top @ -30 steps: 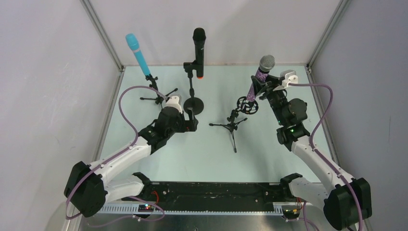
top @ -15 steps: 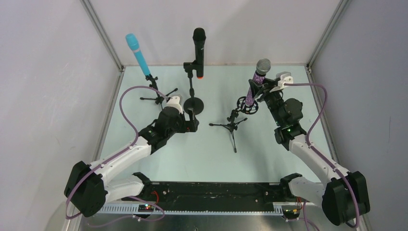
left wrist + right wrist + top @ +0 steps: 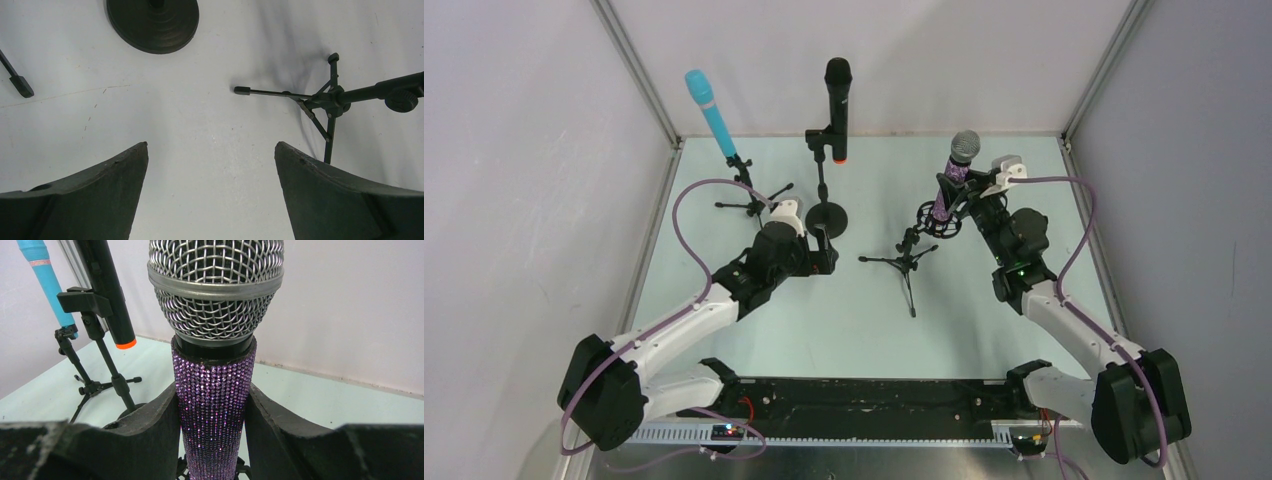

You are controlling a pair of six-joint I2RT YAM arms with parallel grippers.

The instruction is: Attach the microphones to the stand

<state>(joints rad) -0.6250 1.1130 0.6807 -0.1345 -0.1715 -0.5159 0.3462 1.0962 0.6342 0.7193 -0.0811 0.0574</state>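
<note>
Since a second ago the purple mic (image 3: 952, 172) has been carried left and lowered. It is now held nearly upright, right of centre, with its lower end at the ring mount (image 3: 940, 221) of the tripod stand (image 3: 908, 264); whether it is seated cannot be told. Its glitter body is clamped between the fingers of the right gripper (image 3: 212, 392). The left gripper (image 3: 211, 147) is unmoved, spread wide with nothing held. The turquoise mic (image 3: 711, 112) and black mic (image 3: 838, 105) are seated in the far stands.

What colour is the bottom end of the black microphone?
Orange, on the black microphone; clearest in the right wrist view.
</note>
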